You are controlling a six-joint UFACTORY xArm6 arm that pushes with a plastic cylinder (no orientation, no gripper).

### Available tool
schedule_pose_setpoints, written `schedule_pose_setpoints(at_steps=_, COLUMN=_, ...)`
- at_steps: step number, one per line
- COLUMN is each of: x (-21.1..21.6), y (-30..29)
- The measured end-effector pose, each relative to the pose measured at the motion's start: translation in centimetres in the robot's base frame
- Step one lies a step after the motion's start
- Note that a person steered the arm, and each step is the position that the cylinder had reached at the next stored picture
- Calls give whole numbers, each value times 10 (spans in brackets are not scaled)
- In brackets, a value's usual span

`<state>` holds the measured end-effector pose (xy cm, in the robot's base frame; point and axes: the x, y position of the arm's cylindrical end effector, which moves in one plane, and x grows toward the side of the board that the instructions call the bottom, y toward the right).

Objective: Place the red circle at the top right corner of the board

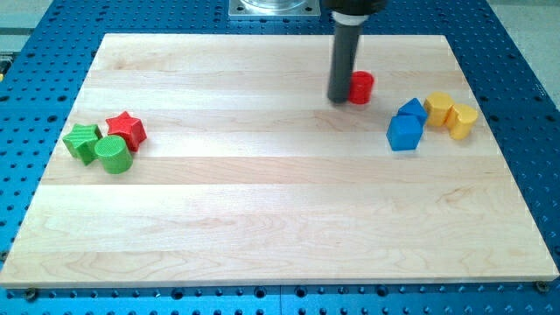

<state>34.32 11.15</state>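
No brand marks, labels or legible writing show anywhere in the view.

Red circle [361, 87], a short, glossy red cylinder w/ flat top, stands upright on the worktop [262, 201] in the upper right part, short of the top right corner. My tip [339, 99] is at the cylinder's 9 o'clock, touching or just beside its left side; the dark rod rises straight up from there and leaves the view at the top. The arm has no gripper, so nothing opens, closes or holds; the rod's end only rests at board height.

At approx. 4 o'clock from the red circle, near the right edge, sits a cluster: two blue blocks, a blue cube [404, 133] w/ a second blue block [412, 111] touching behind it, and two yellow blocks, one yellow block [437, 108] just beside the blues and a yellow block [461, 121] at its 4 o'clock. Well apart, at the board's 9 o'clock side, a red star [127, 129], green star [82, 141] and green cylinder [114, 154] huddle together, touching.

Worktop is pale wood planks w/ fine grain, screwed at the lower edge, on a blue perforated metal base [52, 22]. A grey metal mount [273, 8] shows at 12 o'clock.
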Motion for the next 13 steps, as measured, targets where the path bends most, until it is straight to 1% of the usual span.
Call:
schedule_pose_setpoints(at_steps=1, x=19, y=27)
schedule_pose_setpoints(at_steps=2, x=9, y=56)
schedule_pose_setpoints(at_steps=3, x=-46, y=115)
schedule_pose_setpoints(at_steps=4, x=-61, y=119)
schedule_pose_setpoints(at_steps=5, x=2, y=116)
schedule_pose_setpoints(at_steps=6, x=-12, y=63)
schedule_pose_setpoints(at_steps=7, x=-57, y=104)
schedule_pose_setpoints(at_steps=8, x=-64, y=126)
schedule_pose_setpoints(at_steps=9, x=-16, y=102)
schedule_pose_setpoints(at_steps=10, x=-47, y=65)
schedule_pose_setpoints(at_steps=11, x=-75, y=75)
schedule_pose_setpoints(at_steps=12, x=-80, y=23)
schedule_pose_setpoints(at_steps=13, x=-106, y=44)
